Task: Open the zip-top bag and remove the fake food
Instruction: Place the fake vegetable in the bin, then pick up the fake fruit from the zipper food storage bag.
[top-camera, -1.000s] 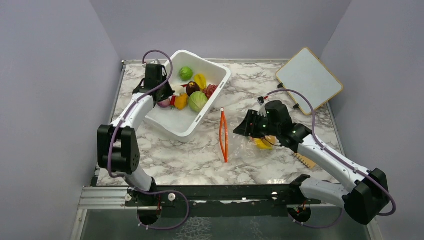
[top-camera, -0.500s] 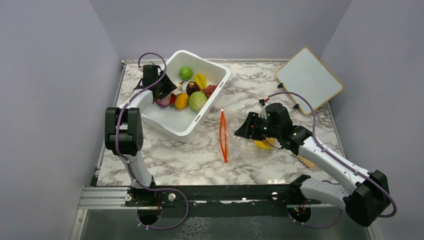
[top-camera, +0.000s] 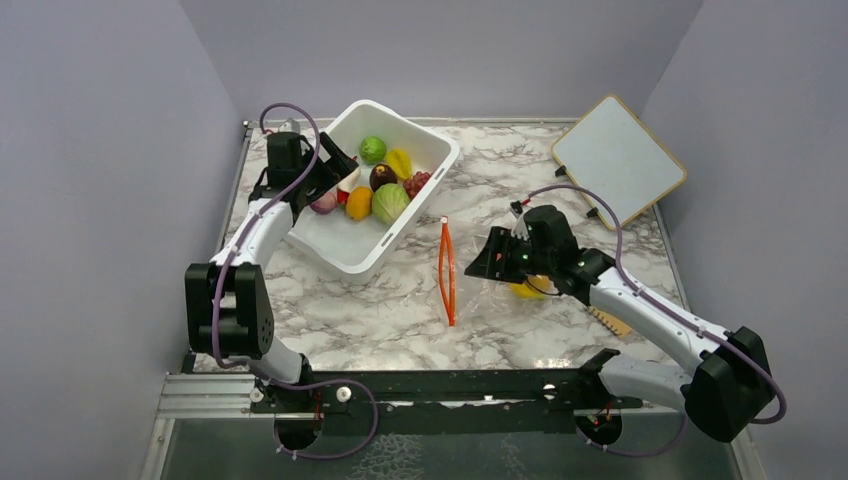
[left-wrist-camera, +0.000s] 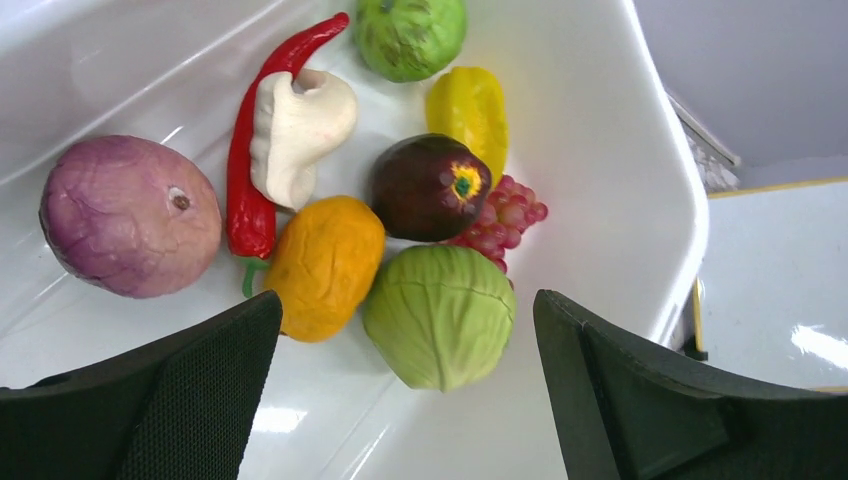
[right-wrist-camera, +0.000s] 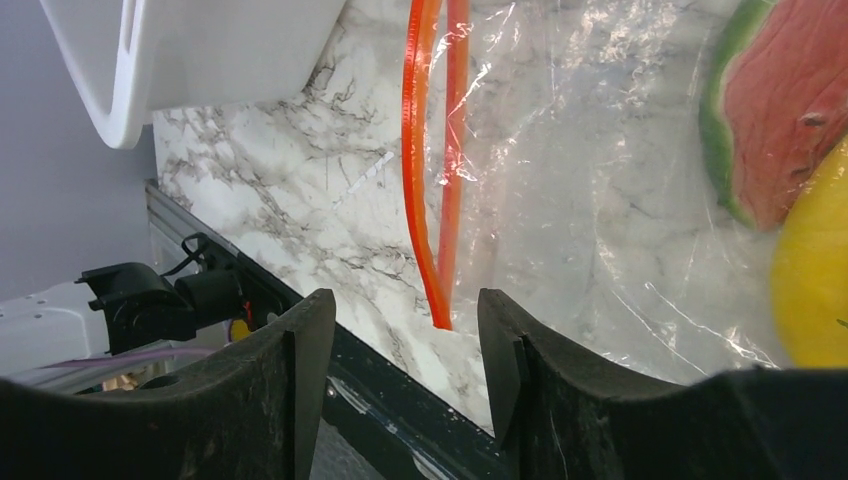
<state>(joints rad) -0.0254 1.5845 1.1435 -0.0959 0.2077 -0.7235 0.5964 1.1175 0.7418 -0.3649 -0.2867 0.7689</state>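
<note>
Tub (left-wrist-camera: 620, 200) under released left hand (left-wrist-camera: 405, 310), zip-top bag (right-wrist-camera: 600, 200) under released right hand (right-wrist-camera: 403, 310)

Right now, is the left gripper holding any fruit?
No, the left gripper hangs open above the tub, gripping nothing.

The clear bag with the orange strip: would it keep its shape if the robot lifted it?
Probably not: the bag lies flat and wrinkled, so it looks floppy. It would likely sag toward the watermelon slice and yellow fruit inside. The glossy film may be slippery; the orange strip looks stiffer.
</note>
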